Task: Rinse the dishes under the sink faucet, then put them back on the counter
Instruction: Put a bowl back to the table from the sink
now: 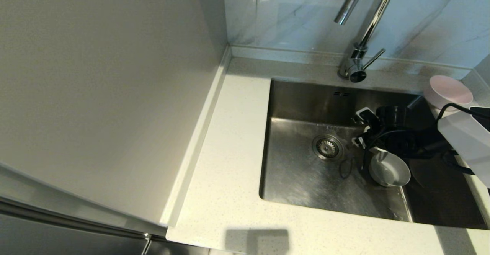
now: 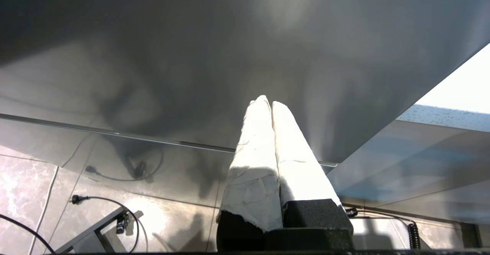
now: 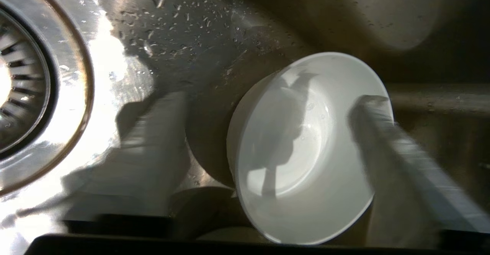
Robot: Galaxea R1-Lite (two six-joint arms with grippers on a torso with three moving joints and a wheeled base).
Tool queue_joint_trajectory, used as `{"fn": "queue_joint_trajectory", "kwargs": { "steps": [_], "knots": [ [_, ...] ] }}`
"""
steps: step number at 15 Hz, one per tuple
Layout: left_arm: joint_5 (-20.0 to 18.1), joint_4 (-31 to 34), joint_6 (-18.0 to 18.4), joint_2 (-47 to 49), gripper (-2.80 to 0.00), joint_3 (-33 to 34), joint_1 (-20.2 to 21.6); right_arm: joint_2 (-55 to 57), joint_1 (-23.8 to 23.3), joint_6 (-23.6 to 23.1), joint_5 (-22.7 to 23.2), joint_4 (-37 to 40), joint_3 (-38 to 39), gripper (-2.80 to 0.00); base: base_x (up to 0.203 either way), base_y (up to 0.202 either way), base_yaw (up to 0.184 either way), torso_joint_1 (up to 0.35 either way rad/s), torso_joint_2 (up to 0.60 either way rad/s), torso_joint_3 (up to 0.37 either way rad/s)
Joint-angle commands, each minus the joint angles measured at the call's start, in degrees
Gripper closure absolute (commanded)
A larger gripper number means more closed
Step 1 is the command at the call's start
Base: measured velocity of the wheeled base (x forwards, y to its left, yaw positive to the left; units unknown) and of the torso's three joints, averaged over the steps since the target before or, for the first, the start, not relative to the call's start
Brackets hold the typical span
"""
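- The right gripper [image 3: 268, 132] is down inside the sink [image 1: 302, 94], to the right of the round drain [image 1: 327, 147], with its fingers spread wide apart.
- A white bowl [image 3: 306, 147] sits on the sink floor beneath it. One finger [image 3: 153, 151] is outside the bowl on the drain side and the other [image 3: 398, 159] lies over the far rim; whether either one touches the bowl cannot be told.
- The head view shows the same white bowl [image 1: 389, 169] right of the drain, tipped slightly, partly under the dark wrist.
- A pink bowl [image 1: 449, 90] stands on the counter [image 1: 229, 178] at the sink's back right corner.
- The faucet [image 1: 363, 25] rises behind the sink, its spout over the basin. Water drops speckle the sink floor near the drain.
- The left gripper [image 2: 270, 107] is parked away from the sink, in front of a grey panel, its white-wrapped fingers pressed together on nothing.
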Motion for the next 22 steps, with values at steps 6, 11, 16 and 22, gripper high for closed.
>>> {"fn": "queue_joint_trajectory", "kwargs": {
  "steps": [6,11,16,22],
  "knots": [
    [0.1,0.0,0.0,-0.2,0.00,0.0,0.0,2.3,-0.7,-0.7,-1.3,-0.2,-2.5,0.00,0.000,0.000,0.000,0.000,0.00,0.000],
    [0.1,0.0,0.0,-0.2,0.00,0.0,0.0,-0.3,-0.8,-0.5,-1.2,-0.2,-1.8,0.00,0.000,0.000,0.000,0.000,0.00,0.000],
    [0.1,0.0,0.0,-0.2,0.00,0.0,0.0,-10.0,-0.8,-0.2,-1.0,-0.1,6.3,0.00,0.000,0.000,0.000,0.000,0.00,0.000],
    [0.0,0.0,0.0,-0.2,0.00,0.0,0.0,-27.0,-0.4,-0.1,0.5,-0.1,24.8,0.00,0.000,0.000,0.000,0.000,0.00,0.000]
  ]
}}
